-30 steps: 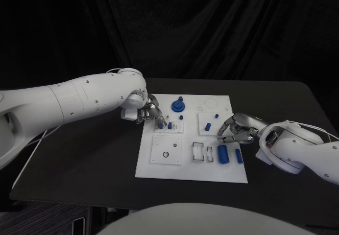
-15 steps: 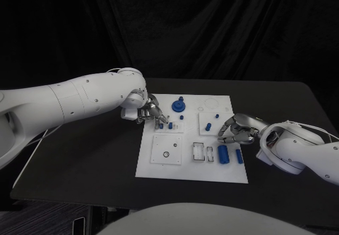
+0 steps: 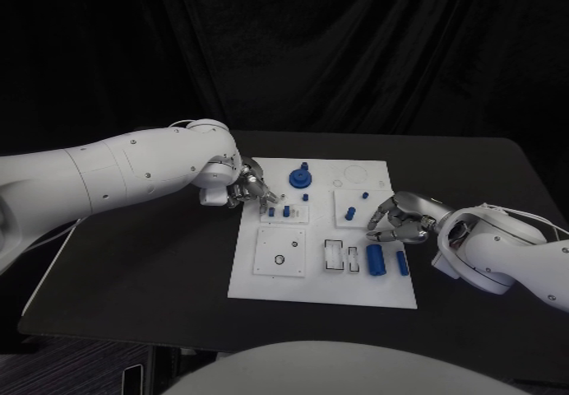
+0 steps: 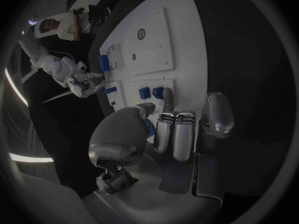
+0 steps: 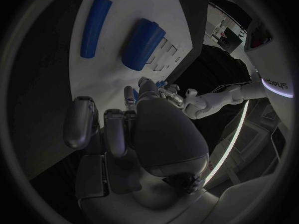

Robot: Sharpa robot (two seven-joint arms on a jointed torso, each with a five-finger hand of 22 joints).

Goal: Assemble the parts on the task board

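Observation:
The white task board lies mid-table. Two small blue pegs stand in its upper-left plate, and they show again in the left wrist view. My left hand hovers just left of them over the board's edge, fingers stretched toward them and holding nothing. A blue knob stands beyond it. My right hand rests with curled fingers over the board's right side, beside a short blue piece. A thick blue cylinder and a slim blue rod lie flat near it.
A square plate with a round hole and a slotted block sit on the board's near half. Bare black table surrounds the board. The right wrist view shows the cylinder and rod ahead of the fingers.
My left hand has barely shifted to the left, and is still close to the two pegs. The right hand has stayed put.

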